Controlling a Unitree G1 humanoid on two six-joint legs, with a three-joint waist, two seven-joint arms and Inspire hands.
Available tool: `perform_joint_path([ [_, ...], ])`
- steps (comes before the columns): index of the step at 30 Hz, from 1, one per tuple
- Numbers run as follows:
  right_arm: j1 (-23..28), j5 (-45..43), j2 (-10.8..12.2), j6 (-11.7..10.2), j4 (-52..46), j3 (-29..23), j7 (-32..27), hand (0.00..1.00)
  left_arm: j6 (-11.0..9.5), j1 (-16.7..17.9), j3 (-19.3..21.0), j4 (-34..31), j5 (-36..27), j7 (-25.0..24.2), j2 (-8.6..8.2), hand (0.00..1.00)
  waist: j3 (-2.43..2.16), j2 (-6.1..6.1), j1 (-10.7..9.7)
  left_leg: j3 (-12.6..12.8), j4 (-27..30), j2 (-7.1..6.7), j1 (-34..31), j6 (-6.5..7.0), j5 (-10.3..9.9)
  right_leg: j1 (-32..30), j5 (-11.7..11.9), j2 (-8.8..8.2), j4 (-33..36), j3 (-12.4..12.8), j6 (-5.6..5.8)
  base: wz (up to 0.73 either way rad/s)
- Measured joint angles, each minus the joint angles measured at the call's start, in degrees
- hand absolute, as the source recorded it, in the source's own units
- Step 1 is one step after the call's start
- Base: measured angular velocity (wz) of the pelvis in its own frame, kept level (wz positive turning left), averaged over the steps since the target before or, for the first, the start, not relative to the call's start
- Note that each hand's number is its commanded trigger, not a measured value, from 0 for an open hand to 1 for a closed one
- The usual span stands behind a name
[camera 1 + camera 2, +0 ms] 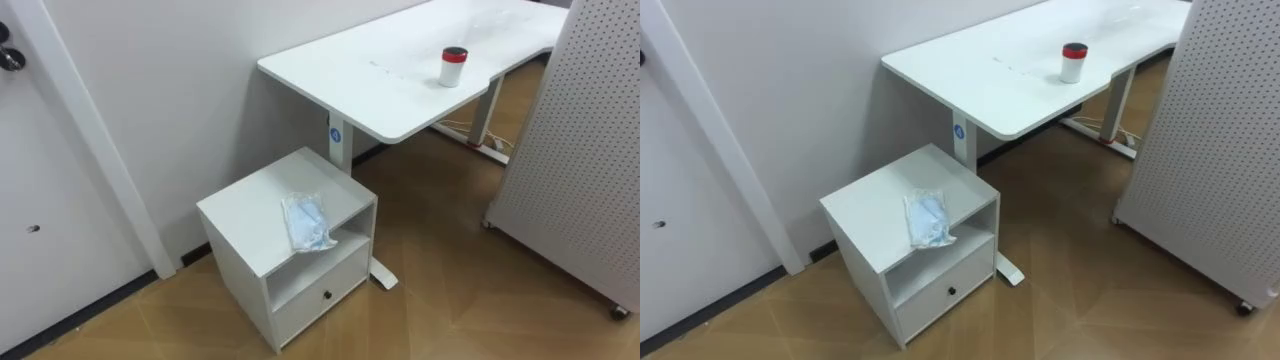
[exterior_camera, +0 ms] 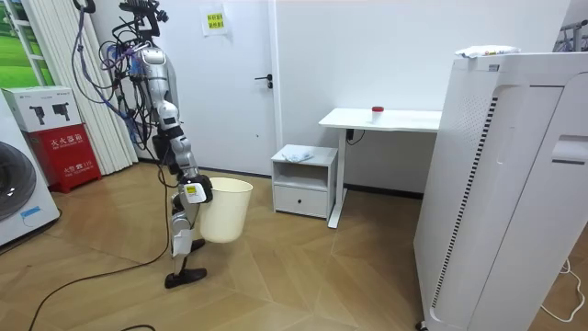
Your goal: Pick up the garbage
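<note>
A crumpled clear-and-blue plastic wrapper (image 1: 308,222) lies on top of a low white cabinet (image 1: 245,215) with an open shelf and a drawer, its edge hanging over the front. A small white cup with a red lid (image 1: 453,66) stands on the white desk (image 1: 370,85) behind the cabinet. In the room view I stand on the wooden floor a couple of steps to the left of the cabinet (image 2: 305,179), facing it. My right hand (image 2: 190,190) holds the rim of a cream waste bin (image 2: 224,210), which hangs off the floor in front of my legs.
A tall white perforated unit on castors (image 1: 575,150) stands at the right, close to the desk's end. A white door (image 2: 241,87) and wall are left of the cabinet. A red box (image 2: 64,156) and a washing machine (image 2: 18,198) stand at the room view's left.
</note>
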Motion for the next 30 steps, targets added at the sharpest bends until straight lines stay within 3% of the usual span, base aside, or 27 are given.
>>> perform_joint_path([
  [9,0.09,0.60,0.21,0.12,1.69,0.14,3.46,1.00,-0.95,0.18,1.34,1.74,-0.33,-0.01,0.97,0.00,0.14,-1.45,1.00,-0.09,0.15,0.01,-0.06,-0.01,0.00,-0.02,0.00,0.00,-0.10,-0.04,0.00,0.00],
  [16,0.13,1.30,0.15,0.26,2.47,0.07,3.77,1.00,0.72,1.96,1.74,2.42,3.12,-1.23,1.00,0.00,0.03,-1.09,1.51,-0.09,1.06,0.45,-0.20,-0.26,-0.56,0.07,0.00,0.25,0.17,-0.66,0.00,-0.02],
  [20,0.47,2.47,0.20,0.50,2.61,0.12,3.52,1.00,2.50,3.66,1.77,2.49,5.82,-1.56,0.55,0.00,0.21,-0.44,1.60,-0.28,6.04,2.18,-1.05,-0.70,-3.12,0.84,-0.07,1.43,1.33,-0.68,-0.10,0.00],
  [22,0.43,2.33,0.26,0.61,2.37,0.08,3.53,1.00,3.07,3.84,1.84,2.37,6.23,-1.71,0.49,0.00,0.29,-0.26,1.60,-0.53,9.77,3.36,-2.63,-0.92,-4.76,0.17,-0.91,2.08,3.08,-0.91,-1.08,0.00],
  [25,-0.33,2.24,0.27,0.67,2.33,0.27,3.76,1.00,3.49,3.83,1.71,2.33,6.51,-2.80,0.62,0.00,0.05,0.03,1.73,-0.93,17.43,5.35,-6.54,-1.69,-7.67,-2.94,-4.49,2.89,8.65,-0.76,-1.87,-0.07],
  [26,-0.31,2.23,0.11,0.59,2.33,0.56,3.92,1.00,3.62,3.83,1.65,2.42,6.48,-3.33,0.60,0.00,0.17,-0.28,1.73,-1.23,20.51,6.16,-8.03,-1.97,-8.85,-4.33,-6.17,3.28,11.46,-0.76,-2.33,0.06],
  [30,0.78,3.19,-0.21,-0.15,2.20,0.52,3.90,1.00,4.19,4.54,1.63,2.37,6.47,-4.00,0.63,0.00,0.01,-0.03,1.72,-1.52,30.75,9.05,-11.90,-2.35,-9.01,-4.71,-9.94,4.50,16.02,-0.47,-4.03,0.09],
])
